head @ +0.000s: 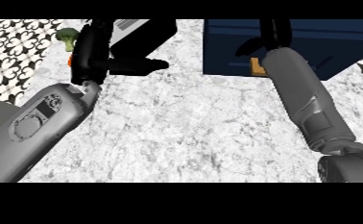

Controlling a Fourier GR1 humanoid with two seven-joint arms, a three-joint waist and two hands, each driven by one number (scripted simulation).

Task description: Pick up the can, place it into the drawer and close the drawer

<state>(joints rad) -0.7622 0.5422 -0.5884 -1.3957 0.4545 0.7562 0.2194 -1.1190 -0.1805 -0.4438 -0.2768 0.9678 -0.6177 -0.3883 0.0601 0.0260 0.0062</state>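
The navy drawer [319, 40] stands open at the upper right of the marble counter [184, 122]. My right hand [275, 34] reaches over the drawer, its fingers running up to the view's top edge and its thumb sticking out to the left. It looks open and I see nothing held in it. A small orange-tan object [257, 67], possibly the can, lies in the drawer beside my right wrist, partly hidden by the forearm. My left hand [96, 50] rests open at the upper left, thumb pointing right.
A dark box-like object with a light top [138, 31] sits behind my left hand. A broccoli floret [66, 36] and a small orange thing [70, 60] lie at the counter's left edge, beside patterned tiles [21, 50].
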